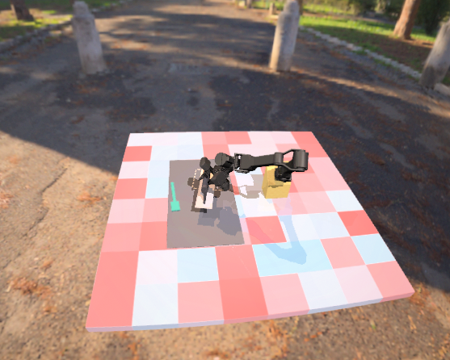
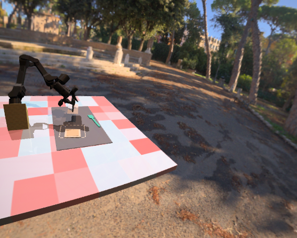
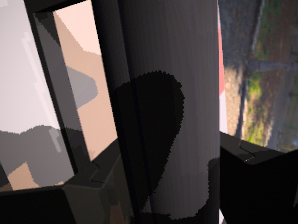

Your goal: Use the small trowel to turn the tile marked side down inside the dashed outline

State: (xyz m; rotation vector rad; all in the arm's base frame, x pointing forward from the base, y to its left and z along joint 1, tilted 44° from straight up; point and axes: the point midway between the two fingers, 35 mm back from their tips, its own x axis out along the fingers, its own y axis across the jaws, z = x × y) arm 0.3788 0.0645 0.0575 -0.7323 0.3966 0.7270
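My gripper is shut on the trowel's thick dark handle, which points down over the far part of the mat in the exterior view. A pale flat piece shows right by the handle; I cannot tell for sure whether it is the blade. The tan tile lies flat inside the dashed outline in the exterior view, apart from the handle, and no dark mark shows on its upper face. In the top view the arm largely hides it.
A teal flat-bladed tool lies on the grey mat, on the side away from the arm's base. A yellow-brown block stands at the base. The checkered table surrounds the mat.
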